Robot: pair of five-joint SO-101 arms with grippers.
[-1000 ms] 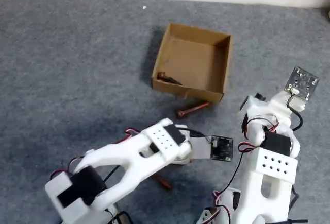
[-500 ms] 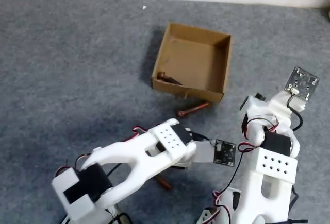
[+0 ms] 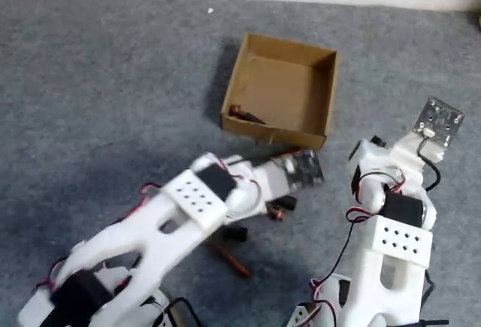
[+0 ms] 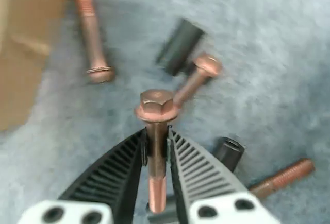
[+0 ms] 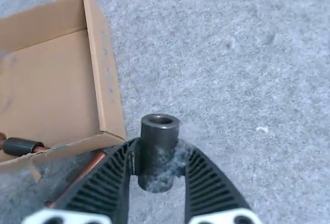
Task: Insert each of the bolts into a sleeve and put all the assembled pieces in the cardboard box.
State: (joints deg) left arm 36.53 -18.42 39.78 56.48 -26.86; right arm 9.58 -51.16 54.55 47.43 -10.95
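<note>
My left gripper (image 4: pixel 156 136) is shut on a copper bolt (image 4: pixel 156 112), gripped by its shank with the hex head pointing away, above the carpet. In the high view this gripper (image 3: pixel 273 207) hovers just in front of the cardboard box (image 3: pixel 279 45). My right gripper (image 5: pixel 160 151) is shut on a black sleeve (image 5: pixel 160 131), held upright with its bore open, to the right of the box (image 5: pixel 105 85). One assembled piece (image 3: pixel 244 114) lies in the box's near-left corner, the same piece (image 5: pixel 20 145) seen from the right wrist.
Loose on the grey carpet below the left gripper lie a bolt (image 4: pixel 90 33) beside the box wall, a bolt (image 4: pixel 198 77) next to a black sleeve (image 4: pixel 180 46), another sleeve (image 4: pixel 229 152) and a further bolt (image 4: pixel 283 177). Near the left arm's base lies a bolt (image 3: pixel 229 259).
The left arm has swung up and forward toward the box, carrying the bolt, and its wrist has turned. The right arm has stayed put with the sleeve.
</note>
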